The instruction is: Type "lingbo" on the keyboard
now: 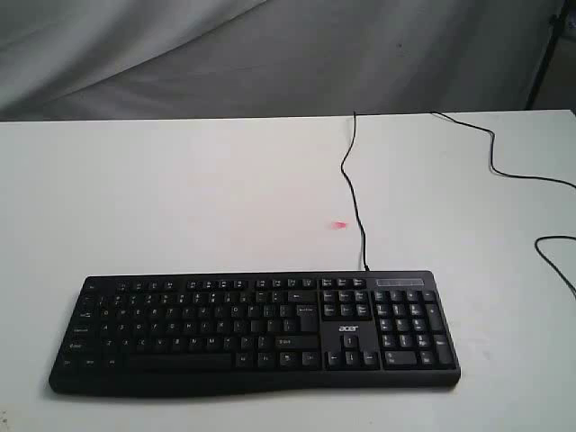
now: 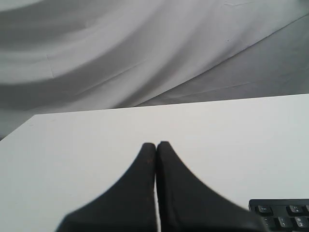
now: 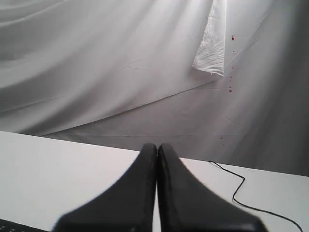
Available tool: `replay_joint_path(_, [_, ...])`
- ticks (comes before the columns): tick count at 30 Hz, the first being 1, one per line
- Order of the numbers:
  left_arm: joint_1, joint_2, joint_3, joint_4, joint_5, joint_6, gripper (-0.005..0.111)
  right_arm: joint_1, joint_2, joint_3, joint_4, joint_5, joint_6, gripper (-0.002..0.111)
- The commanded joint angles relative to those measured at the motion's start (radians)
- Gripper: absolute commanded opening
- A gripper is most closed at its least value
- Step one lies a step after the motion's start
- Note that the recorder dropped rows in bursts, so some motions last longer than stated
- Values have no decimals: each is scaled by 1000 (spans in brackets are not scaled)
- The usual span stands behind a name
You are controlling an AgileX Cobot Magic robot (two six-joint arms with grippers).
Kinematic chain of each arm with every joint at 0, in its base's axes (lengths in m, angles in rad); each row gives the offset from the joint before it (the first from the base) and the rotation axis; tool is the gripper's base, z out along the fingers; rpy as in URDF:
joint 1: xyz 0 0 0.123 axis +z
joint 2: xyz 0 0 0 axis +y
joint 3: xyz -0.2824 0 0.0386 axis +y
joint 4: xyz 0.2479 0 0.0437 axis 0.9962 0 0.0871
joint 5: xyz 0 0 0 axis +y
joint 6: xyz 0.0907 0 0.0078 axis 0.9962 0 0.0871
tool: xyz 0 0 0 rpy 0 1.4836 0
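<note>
**White desk (image 1: 180, 198), keyboard (image 1: 256, 333) up front, both sets of fingers pressed together**

Starting closest: black full-size keyboard lying flat near the front edge of the desk, long side running left to right. Number pad on the right end, white "acer" logo (image 1: 349, 328) just behind the arrow keys. Legends too small to read from here.

Only seen from the wrist cams: left fingers (image 2: 145, 164), black, tips closed against each other with no gap, hanging over bare desk, one corner of the keyboard peeking in beside them. Same deal with the right fingers (image 3: 147, 164): closed tip to tip, clamped on nothing, with a blurry sliver of keys barely showing at the frame corner.

Further back: thin black cable (image 1: 355, 198) leaving the keyboard's back edge toward its right end and snaking off to the far edge of the desk. Small pinkish-red spot (image 1: 339, 225) on the desk just left of that cable, can't tell what. Second black cable (image 1: 504, 162) looping across the far right corner.

Behind all that, wrinkled white cloth (image 1: 225, 54) hung as a backdrop, with a few tiny red specks (image 3: 231, 63) on it in the right wrist view.
</note>
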Motion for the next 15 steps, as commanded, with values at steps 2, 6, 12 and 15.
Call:
replay_joint_path(2, [-4,3,5,-1,-4,-3,1,-5,-5,3,4,0,3,0])
replay_joint_path(6, [-4,3,5,-1,-4,-3,1,-5,-5,3,4,0,3,0])
replay_joint_path(12, [-4,3,5,-1,-4,-3,1,-5,-5,3,4,0,2,0])
replay_joint_path(15, [-4,3,5,-1,-4,-3,1,-5,-5,-47,4,98,2,0])
